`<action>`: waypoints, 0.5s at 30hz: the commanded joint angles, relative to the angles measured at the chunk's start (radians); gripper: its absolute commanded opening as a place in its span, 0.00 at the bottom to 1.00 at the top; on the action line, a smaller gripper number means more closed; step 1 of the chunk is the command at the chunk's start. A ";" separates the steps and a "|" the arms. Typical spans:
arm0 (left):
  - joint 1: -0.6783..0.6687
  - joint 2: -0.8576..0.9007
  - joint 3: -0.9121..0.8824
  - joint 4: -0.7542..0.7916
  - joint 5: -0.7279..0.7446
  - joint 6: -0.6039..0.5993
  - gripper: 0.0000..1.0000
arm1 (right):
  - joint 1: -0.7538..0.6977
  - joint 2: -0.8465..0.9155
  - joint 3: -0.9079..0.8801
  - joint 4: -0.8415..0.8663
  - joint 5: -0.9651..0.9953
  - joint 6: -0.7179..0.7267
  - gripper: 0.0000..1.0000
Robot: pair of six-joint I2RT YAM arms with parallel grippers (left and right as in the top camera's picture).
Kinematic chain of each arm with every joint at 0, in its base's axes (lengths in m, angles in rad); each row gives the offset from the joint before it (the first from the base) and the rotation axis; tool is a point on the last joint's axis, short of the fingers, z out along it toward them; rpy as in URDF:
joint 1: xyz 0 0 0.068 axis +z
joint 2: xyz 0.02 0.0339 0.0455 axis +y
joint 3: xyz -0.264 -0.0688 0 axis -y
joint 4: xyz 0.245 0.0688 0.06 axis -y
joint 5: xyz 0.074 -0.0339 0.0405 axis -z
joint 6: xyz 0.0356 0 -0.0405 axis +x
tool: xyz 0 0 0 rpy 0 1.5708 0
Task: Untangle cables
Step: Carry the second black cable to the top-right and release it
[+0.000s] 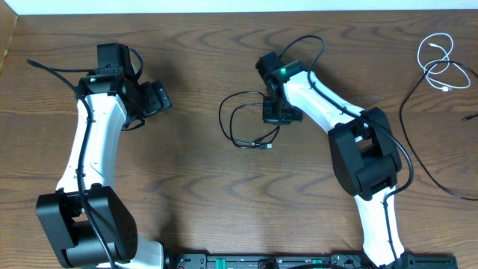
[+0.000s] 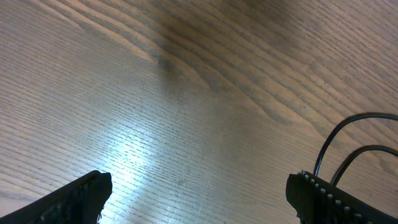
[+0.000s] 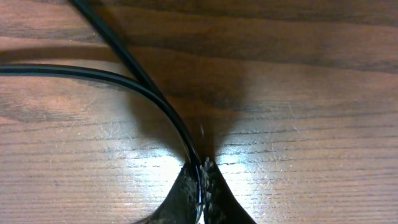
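Observation:
The black cable (image 1: 237, 127) lies in loose loops at the table's middle, one plug end near the front of the loop. My right gripper (image 1: 275, 113) sits at the loop's right side and is shut on the black cable (image 3: 155, 102), whose strands run up and left from the fingertips (image 3: 201, 168). The white cable (image 1: 442, 66) lies coiled at the far right, apart from the black one. My left gripper (image 1: 153, 101) is open and empty over bare wood at the left (image 2: 199, 186); two black strands (image 2: 348, 146) show at its view's right edge.
A long black wire (image 1: 418, 142) curves along the table's right side. Thick black arm wires loop above the right wrist (image 1: 302, 45). The table's far edge meets a white surface at the top.

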 commanded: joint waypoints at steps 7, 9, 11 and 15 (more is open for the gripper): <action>0.004 -0.007 -0.006 -0.003 -0.013 -0.006 0.95 | -0.203 -0.197 0.078 -0.042 -0.453 -0.389 0.01; 0.004 -0.007 -0.006 -0.002 -0.013 -0.006 0.95 | -0.270 -0.267 0.098 -0.055 -0.557 -0.415 0.01; 0.004 -0.007 -0.006 -0.002 -0.013 -0.006 0.95 | -0.329 -0.327 0.103 -0.053 -0.616 -0.422 0.01; 0.004 -0.007 -0.006 0.009 -0.012 -0.006 0.95 | -0.483 -0.452 0.112 -0.023 -0.693 -0.421 0.01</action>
